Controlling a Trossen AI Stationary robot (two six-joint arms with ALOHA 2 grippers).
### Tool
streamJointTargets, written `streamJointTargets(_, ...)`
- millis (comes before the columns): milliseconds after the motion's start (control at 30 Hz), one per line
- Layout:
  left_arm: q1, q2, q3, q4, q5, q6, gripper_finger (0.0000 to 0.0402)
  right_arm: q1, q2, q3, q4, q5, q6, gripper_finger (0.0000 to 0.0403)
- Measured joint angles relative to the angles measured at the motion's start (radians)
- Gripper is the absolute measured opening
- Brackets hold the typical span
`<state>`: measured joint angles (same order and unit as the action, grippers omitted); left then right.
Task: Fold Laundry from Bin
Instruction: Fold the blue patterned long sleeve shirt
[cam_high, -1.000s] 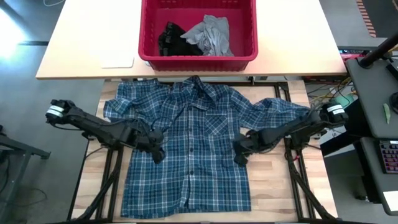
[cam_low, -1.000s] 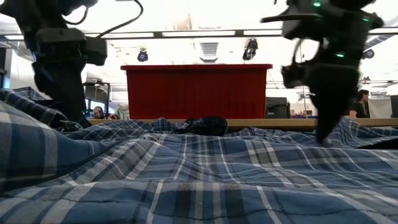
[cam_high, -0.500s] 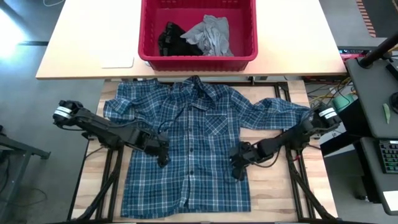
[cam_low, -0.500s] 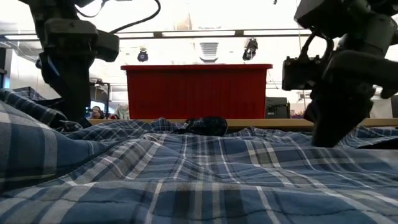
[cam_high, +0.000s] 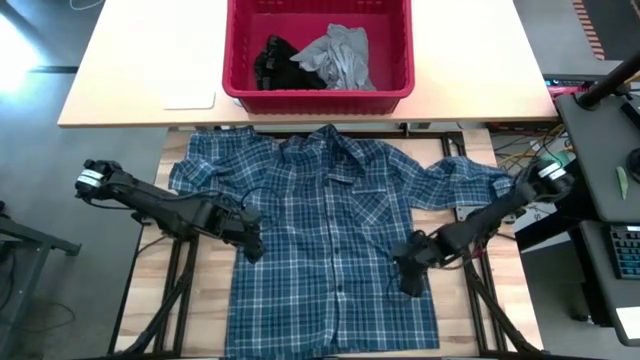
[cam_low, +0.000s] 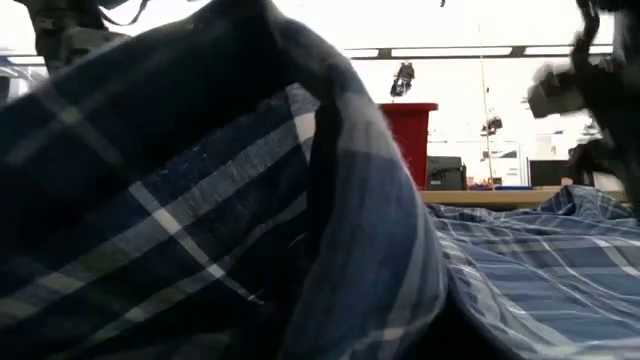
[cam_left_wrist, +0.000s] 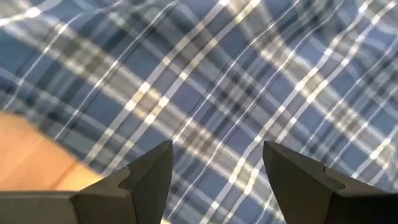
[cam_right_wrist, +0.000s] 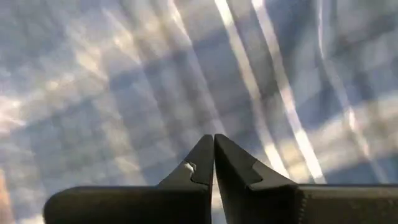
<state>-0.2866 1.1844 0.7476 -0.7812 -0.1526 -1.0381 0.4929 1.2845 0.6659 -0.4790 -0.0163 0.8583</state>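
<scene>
The plaid shirt lies spread front-up on the wooden surface, collar toward the red bin, which sits on the lighter tabletop beyond and holds the grey T-shirt and the small black garment. The step in hand looks like smoothing and squaring the shirt before any fold is made. The left gripper is at the shirt's edge on that arm's side, about mid-body; its wrist view shows the two fingers spread apart with plaid cloth just ahead of them and nothing pinched between, a strip of bare wood beside the cloth. The right gripper is low on the opposite side of the body, below the sleeve that runs out toward that arm's base; its fingers are pressed tightly together, tips against the fabric, and whether a thin layer is nipped between them cannot be told. In the low view a fold of plaid stands raised close to the camera, hiding most of the bin, so part of the shirt is lifted or bunched there. Judging from this, the next move calls for the left gripper to close on the side seam just ahead of it and for both arms to settle the cloth flat, then carry a side or a sleeve inward across the button line; the loose hem could drag and wrinkle if pulled unevenly.
</scene>
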Motion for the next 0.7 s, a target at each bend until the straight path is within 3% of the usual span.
streamJointTargets(200, 0.003, 0.033, 0.005, 0.089, -0.021, -0.007, 0.0233, -0.039, -0.026, -0.027, 0.056, 0.186, -0.043, 0.0009)
streamJointTargets(300, 0.010, 0.043, 0.004, 0.108, -0.021, -0.035, 0.0233, -0.044, 0.011, -0.058, 0.135, 0.200, -0.041, 0.0009)
streamJointTargets(533, 0.030, 0.036, 0.004, 0.127, -0.023, -0.066, 0.0233, -0.026, 0.149, -0.117, 0.237, 0.109, 0.067, 0.0009)
streamJointTargets(700, 0.036, 0.036, 0.000, 0.078, -0.041, -0.099, 0.0233, -0.022, 0.131, -0.099, 0.200, -0.050, 0.095, 0.0009)
